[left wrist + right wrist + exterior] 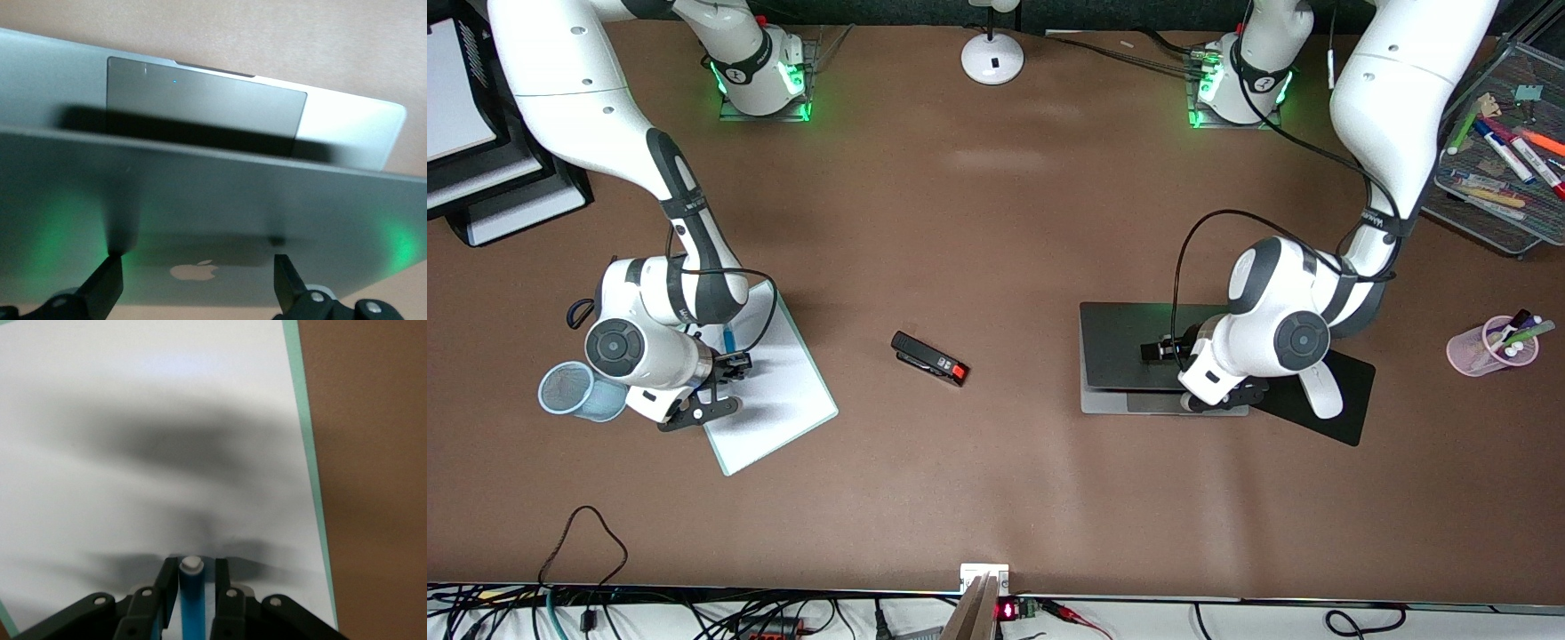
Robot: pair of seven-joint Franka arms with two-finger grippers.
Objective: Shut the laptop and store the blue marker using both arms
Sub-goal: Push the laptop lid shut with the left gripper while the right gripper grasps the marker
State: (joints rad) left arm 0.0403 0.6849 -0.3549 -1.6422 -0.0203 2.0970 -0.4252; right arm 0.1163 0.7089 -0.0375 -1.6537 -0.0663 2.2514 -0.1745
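A black stapler (929,358) with a red end lies at the table's centre. At nine o'clock from it rests a white board (769,391) with a green edge, and at the board's nine o'clock a blue mesh cup (578,392) stands upright. A pink cup (1485,348) of markers stands at three o'clock. A wire tray (1498,156) sits at two o'clock, a white lamp base (992,58) at twelve.

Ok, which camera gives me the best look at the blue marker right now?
The right wrist view: the blue marker stands between the right gripper fingers, white tip showing, over the whiteboard. The front view shows only a sliver beside the arm. The left wrist view shows none.
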